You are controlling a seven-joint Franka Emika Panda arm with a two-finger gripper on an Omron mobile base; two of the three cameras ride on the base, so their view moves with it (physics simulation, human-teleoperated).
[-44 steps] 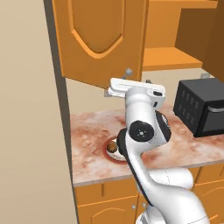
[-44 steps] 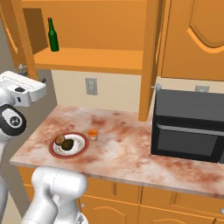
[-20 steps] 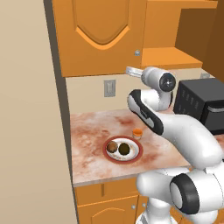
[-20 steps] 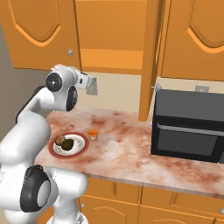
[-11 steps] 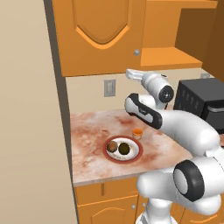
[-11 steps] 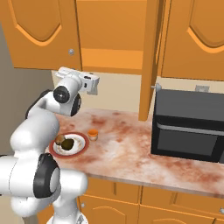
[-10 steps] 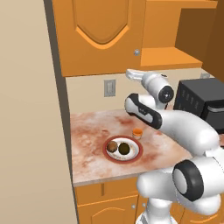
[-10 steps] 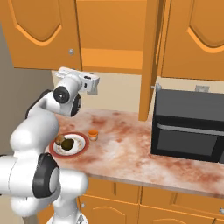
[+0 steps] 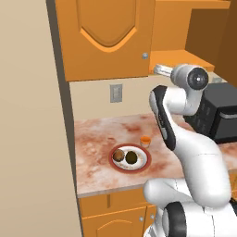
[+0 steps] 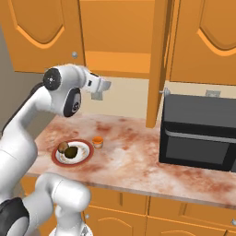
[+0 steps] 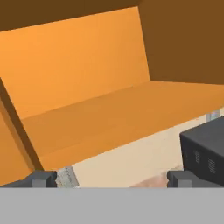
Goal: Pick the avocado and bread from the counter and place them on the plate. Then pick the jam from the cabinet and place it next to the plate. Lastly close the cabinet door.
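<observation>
Small round dark olive-brown avocado (image 9: 132,157) and small reddish-brown lump of bread (image 9: 119,156) side by side on round white plate with red-brown rim (image 9: 144,163). Tiny squat jam jar with orange top and pale body (image 9: 145,140) upright on pale stone-look tabletop mottled with reddish stains (image 9: 95,139), just beside plate rim. Food steps judged done.

Two-finger hand (image 10: 103,86) raised in front of orange wooden wall cabinet, released, empty: dark tips wide apart in hand view (image 11: 112,178), nothing between. Hand view aimed into open cabinet, at flat orange shelf top and back panel, corner of boxy black matte microwave (image 11: 204,151) at right.

Left arched-panel door with small round knob (image 9: 105,37) flush, shut. Other door (image 10: 158,60) edge-on in right base view, standing out, judged ajar; likely what remains.

Door judged stiff, flat wooden slab on hinges, light to swing, not fragile; smooth painted face, slippery for a pinch. Best contact: push on broad outer face near free edge, away from hinge.

Jar judged light, rigid, glassy, easy to tip; no further handling needed.
</observation>
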